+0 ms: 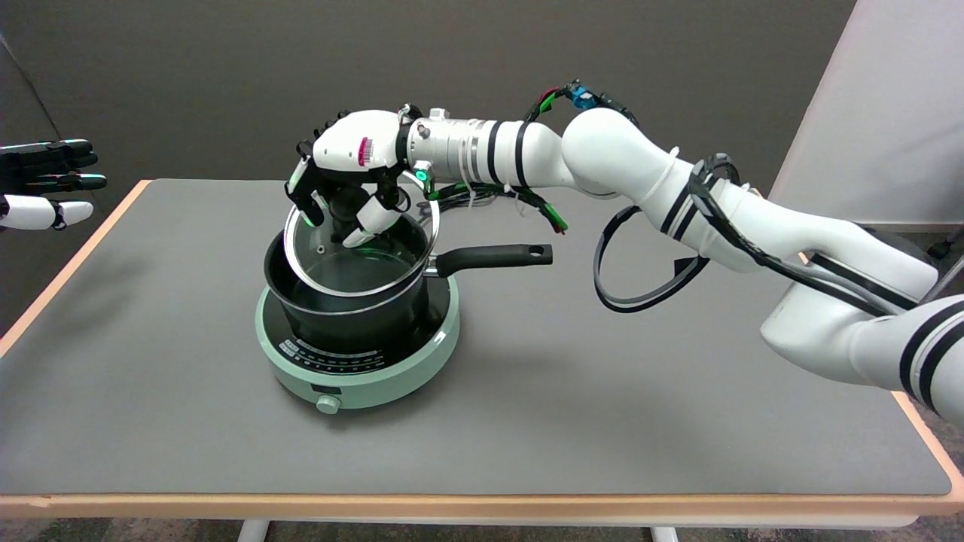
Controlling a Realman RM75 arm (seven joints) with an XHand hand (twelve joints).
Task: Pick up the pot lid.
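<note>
A round glass pot lid (360, 252) with a metal rim hangs tilted just above a black pot (350, 312). The lid's near edge is low, by the pot's rim, and its far edge is raised. My right hand (348, 177) reaches in from the right and grips the lid's dark knob from above, fingers curled around it. The knob is mostly hidden by the fingers. The pot's long black handle (493, 257) points right.
The pot stands on a round mint-green induction cooker (361, 369) at the middle of the grey table (602, 391). The idle left hand (45, 181) hovers at the upper left. Loose black cables (640, 278) hang under my right forearm.
</note>
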